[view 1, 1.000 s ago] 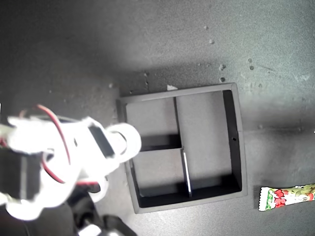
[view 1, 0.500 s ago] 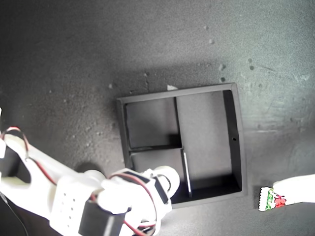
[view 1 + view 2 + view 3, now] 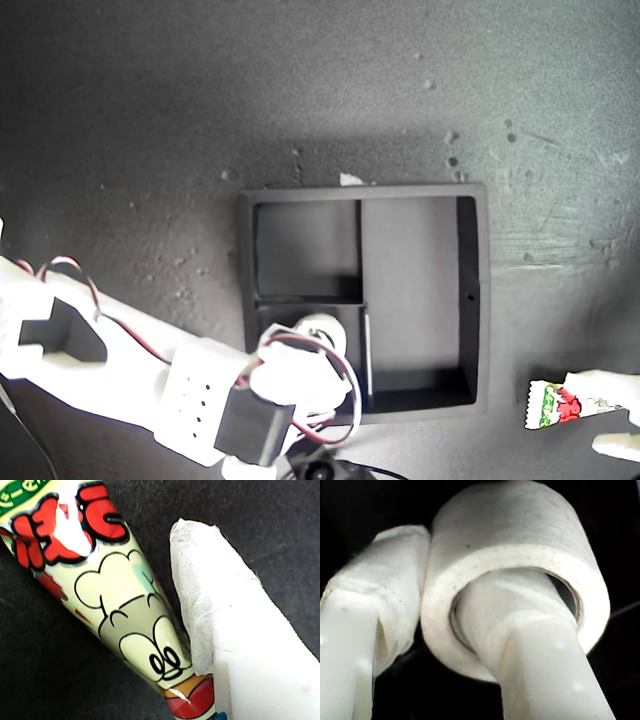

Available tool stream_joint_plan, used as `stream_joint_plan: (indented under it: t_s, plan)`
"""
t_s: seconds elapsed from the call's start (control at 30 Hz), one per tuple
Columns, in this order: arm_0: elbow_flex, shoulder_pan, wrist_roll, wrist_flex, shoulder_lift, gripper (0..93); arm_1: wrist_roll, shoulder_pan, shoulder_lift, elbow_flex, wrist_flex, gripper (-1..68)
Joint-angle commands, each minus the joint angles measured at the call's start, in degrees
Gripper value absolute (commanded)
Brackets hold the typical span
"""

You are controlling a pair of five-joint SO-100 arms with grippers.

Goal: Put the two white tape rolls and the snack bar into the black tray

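Observation:
The black tray [image 3: 478, 300] lies mid-table in the exterior view. My second gripper [image 3: 310, 348] is shut on one white tape roll [image 3: 318, 325] [image 3: 520, 530], one finger through its hole and the other outside. It holds the roll over the tray's small compartment at the exterior view's lower left. No other tape roll shows in any view. The snack bar [image 3: 553, 403] [image 3: 115, 595] lies on the table at the exterior view's lower right. My first gripper [image 3: 605, 415] is open astride it, one finger [image 3: 240, 645] against its side.
The dark grey table [image 3: 300, 90] carries small specks and crumbs above the tray in the exterior view. The second arm's white body [image 3: 110, 370] and its red wires fill the exterior view's lower left. A thin metal strip [image 3: 369, 350] stands by the tray's divider.
The second arm swung the tape roll from the tray's left edge down to the lower-left compartment. The tray turned slightly squarer. The first gripper's fingers came in over the snack bar.

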Motion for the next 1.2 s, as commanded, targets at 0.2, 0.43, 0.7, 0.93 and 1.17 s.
stream_joint_plan:
  t_s: [0.2,0.43,0.7,0.93,1.17]
  plan:
    - [1.5,-0.9,0.9,1.1,9.1,17.0,8.8,-2.8,0.1,8.7,-7.0,26.3]
    - [14.8,-4.3,1.9,1.1,32.3,15.3,9.8,-0.9,0.1,12.7,-7.3,-0.3]
    - [58.1,0.6,-13.6,1.1,72.7,13.3,13.7,6.2,0.9,1.2,9.3,-0.6]
    - [92.5,12.7,-29.6,-15.1,85.4,16.1,35.6,11.2,1.1,-12.8,25.6,-0.5]
    - [99.0,21.1,-30.6,-30.3,74.1,16.8,39.0,15.9,1.0,-16.2,24.1,-0.4]
